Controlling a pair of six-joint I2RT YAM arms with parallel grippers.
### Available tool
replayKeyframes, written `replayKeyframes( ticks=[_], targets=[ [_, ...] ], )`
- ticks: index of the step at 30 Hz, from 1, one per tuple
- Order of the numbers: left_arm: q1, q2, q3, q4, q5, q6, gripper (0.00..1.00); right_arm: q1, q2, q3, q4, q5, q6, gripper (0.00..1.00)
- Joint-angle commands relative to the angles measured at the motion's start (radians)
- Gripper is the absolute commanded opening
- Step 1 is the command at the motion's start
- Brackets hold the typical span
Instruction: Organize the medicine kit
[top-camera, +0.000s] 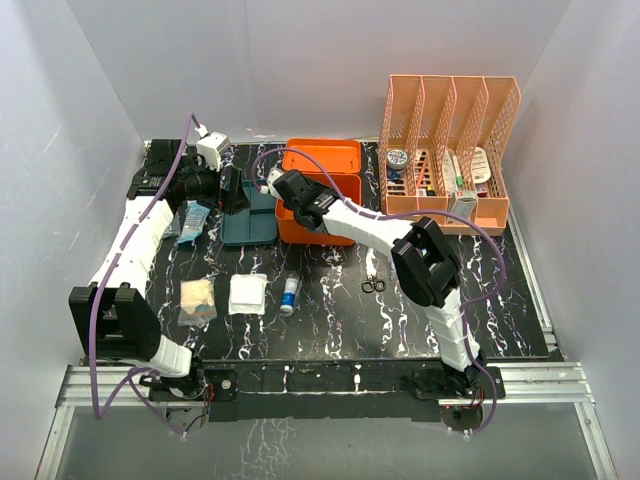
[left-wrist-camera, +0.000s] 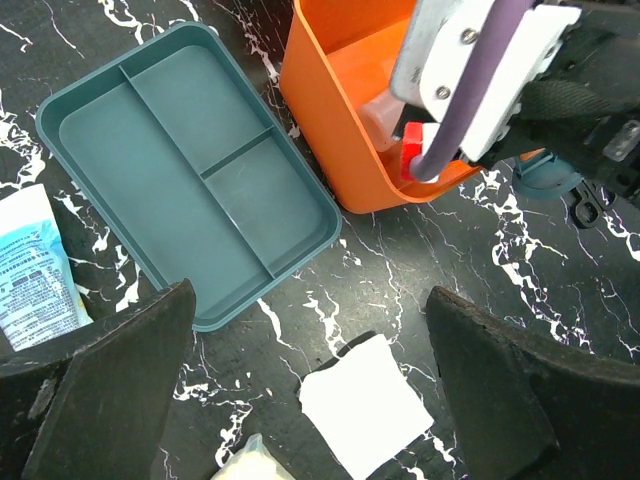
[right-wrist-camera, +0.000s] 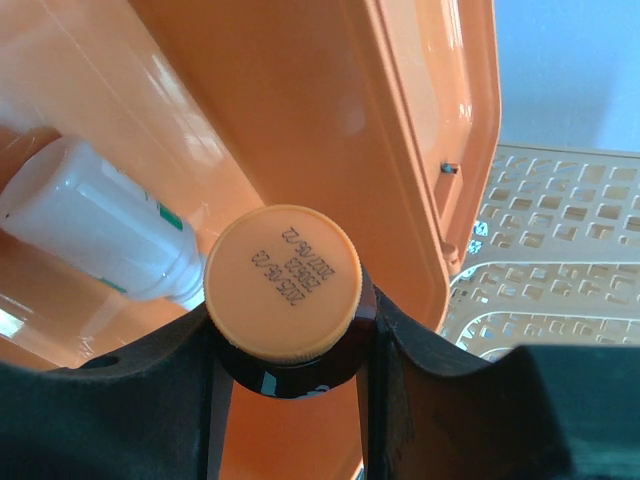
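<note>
The orange medicine kit (top-camera: 322, 222) stands open at the back middle, lid (top-camera: 322, 157) tipped back. Its teal divided tray (top-camera: 248, 220) lies out on the table to its left, empty; the left wrist view shows the tray (left-wrist-camera: 185, 170) and kit (left-wrist-camera: 345, 140). My right gripper (top-camera: 287, 188) reaches into the kit's middle, shut on a dark bottle with an orange cap (right-wrist-camera: 284, 283), beside a lying white bottle (right-wrist-camera: 100, 235). My left gripper (top-camera: 232, 190) hovers open and empty (left-wrist-camera: 310, 330) over the tray's near edge and a white pad (left-wrist-camera: 365, 405).
A peach slatted file organizer (top-camera: 447, 150) with supplies stands at the back right. A blue-white packet (top-camera: 192, 222), gauze packet (top-camera: 197, 300), white pad (top-camera: 247, 295), small blue-capped bottle (top-camera: 289, 295) and scissors (top-camera: 374, 285) lie on the table.
</note>
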Motion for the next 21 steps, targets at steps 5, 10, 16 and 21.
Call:
replayKeyframes(
  ticks=[5,10,16,21],
  targets=[
    [0.009,-0.055,-0.017,0.004,0.009,-0.003,0.99,0.015,-0.003,0.03,0.009,-0.032,0.002,0.06],
    [0.009,-0.05,-0.005,-0.002,0.01,0.001,0.99,0.015,0.0,0.027,0.011,-0.054,0.012,0.32],
    [0.009,-0.044,0.003,-0.005,0.009,0.007,0.99,0.015,0.011,0.032,0.02,-0.061,0.024,0.55],
    [0.008,-0.045,0.002,-0.005,0.01,0.008,0.99,0.015,0.019,0.036,0.029,-0.073,0.024,0.62]
  ],
)
